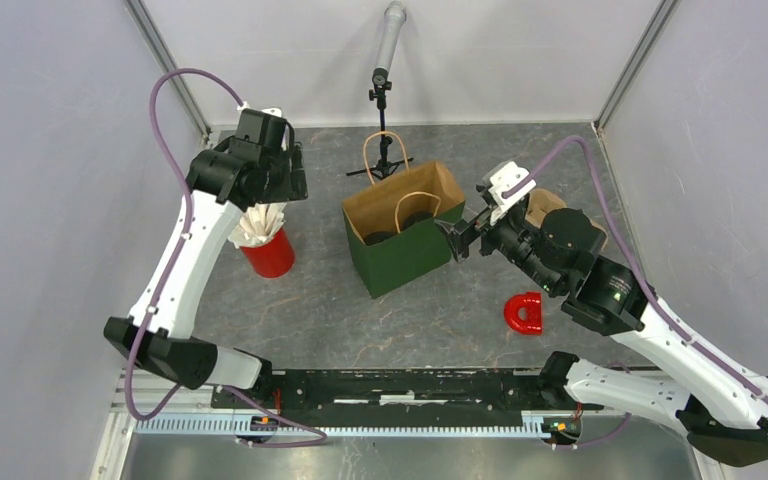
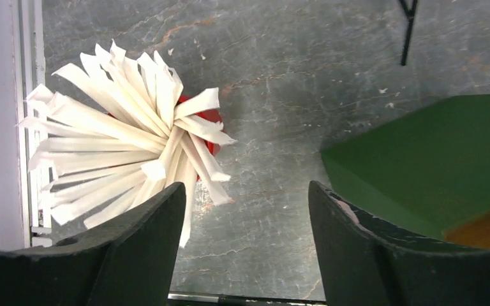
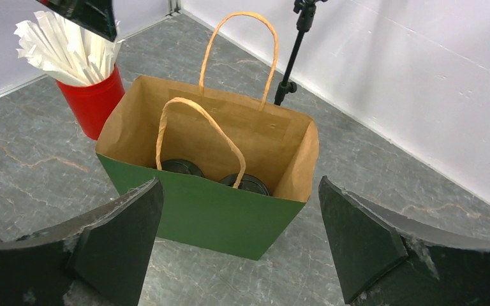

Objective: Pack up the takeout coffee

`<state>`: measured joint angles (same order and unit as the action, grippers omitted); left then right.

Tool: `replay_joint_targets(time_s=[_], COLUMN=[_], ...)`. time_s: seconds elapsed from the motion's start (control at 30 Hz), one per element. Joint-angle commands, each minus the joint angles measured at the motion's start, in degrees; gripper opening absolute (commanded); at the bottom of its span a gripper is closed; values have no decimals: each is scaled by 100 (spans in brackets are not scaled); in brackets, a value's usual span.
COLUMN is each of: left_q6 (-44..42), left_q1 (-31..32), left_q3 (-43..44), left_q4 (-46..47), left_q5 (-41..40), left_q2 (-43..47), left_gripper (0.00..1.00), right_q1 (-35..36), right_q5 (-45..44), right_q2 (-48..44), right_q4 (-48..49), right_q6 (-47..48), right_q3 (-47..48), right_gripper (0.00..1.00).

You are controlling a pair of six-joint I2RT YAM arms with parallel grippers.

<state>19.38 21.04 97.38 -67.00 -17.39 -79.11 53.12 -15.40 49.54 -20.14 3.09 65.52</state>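
Note:
The green paper bag (image 1: 400, 250) stands upright and open in the middle of the table. Two takeout coffee cups sit inside it, only their round black lids showing (image 3: 182, 167) (image 3: 249, 183) (image 1: 418, 214). My right gripper (image 1: 457, 240) (image 3: 239, 248) hangs open just right of the bag, aimed at its side, with nothing between the fingers. Over the red cup of white sticks (image 1: 268, 252) (image 2: 121, 146) my left gripper (image 1: 280, 190) (image 2: 245, 217) is open and empty; bare table shows between its fingers.
A red U-shaped piece (image 1: 525, 313) lies on the table in front of the right arm. The brown cardboard carrier (image 1: 543, 204) is partly hidden behind the right wrist. A black stand (image 1: 385, 140) rises behind the bag. White walls close in the table's back and sides.

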Motion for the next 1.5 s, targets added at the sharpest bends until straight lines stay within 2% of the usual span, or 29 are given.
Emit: replay_joint_targets(time_s=[0.0, 0.27, 0.47, 0.63, 0.87, 1.13, 1.47], left_q6=[-273, -393, -356, -325, -335, -493, -610], left_q1=[-279, -589, -610, -610, -610, -610, -610], left_q3=[-218, -710, -658, -549, -945, -1410, -1498], left_q4=[442, 799, 616, 140, -45, 235, 517], left_q5=[280, 222, 88, 502, 868, 826, 550], left_q2=[-303, -476, -213, -49, 317, 326, 195], left_gripper=[72, 54, 54, 51, 46, 43, 35], right_q1=[7, 21, 13, 14, 18, 18, 14], right_q5=[176, 39, -46, -1, 65, 102, 71], right_q2=[-108, -288, -279, -183, -46, -61, -185], right_q4=[199, -5, -50, 14, 67, 90, 32], right_q6=[128, 309, 418, 519, 640, 631, 580], right_q3=[-11, -74, -70, -55, 9, -5, -37], right_gripper=[98, 98, 98, 98, 98, 98, 98])
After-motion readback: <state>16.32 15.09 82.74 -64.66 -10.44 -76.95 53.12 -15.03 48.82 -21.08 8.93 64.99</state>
